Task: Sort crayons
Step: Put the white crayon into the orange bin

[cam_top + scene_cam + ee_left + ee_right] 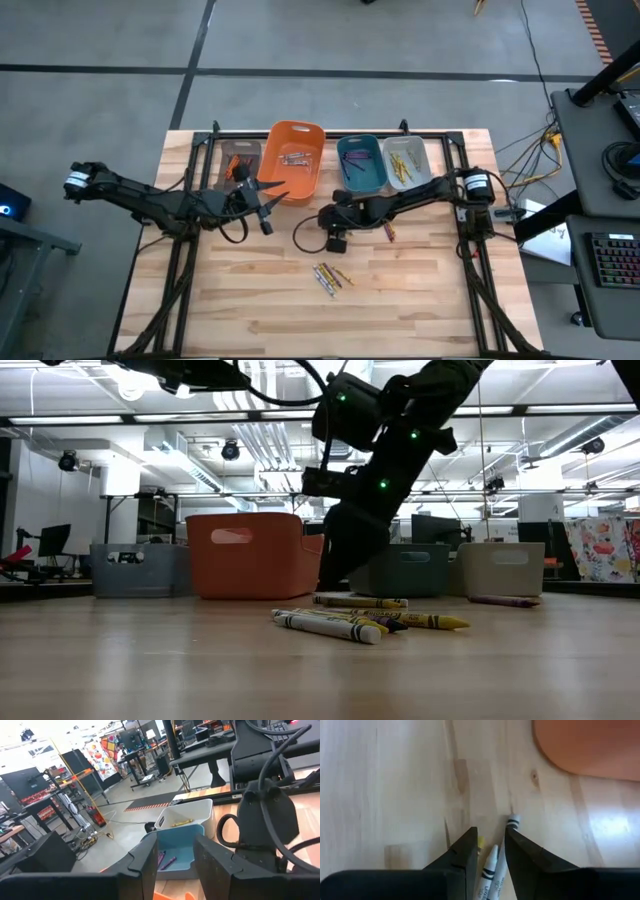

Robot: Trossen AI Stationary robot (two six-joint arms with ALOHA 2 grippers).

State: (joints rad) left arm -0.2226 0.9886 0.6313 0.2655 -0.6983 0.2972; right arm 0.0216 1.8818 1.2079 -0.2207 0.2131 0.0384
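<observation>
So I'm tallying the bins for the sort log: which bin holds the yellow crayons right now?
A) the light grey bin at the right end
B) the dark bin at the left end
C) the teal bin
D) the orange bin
A: the high view shows yellow crayons lying inside the light grey bin at the row's right end.

crayon [490, 872] labels printed, wording unreadable, no other text

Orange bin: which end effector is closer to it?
Left. The left end effector sits at the orange bin's near-left corner; the right end effector is farther out over the table.
</observation>
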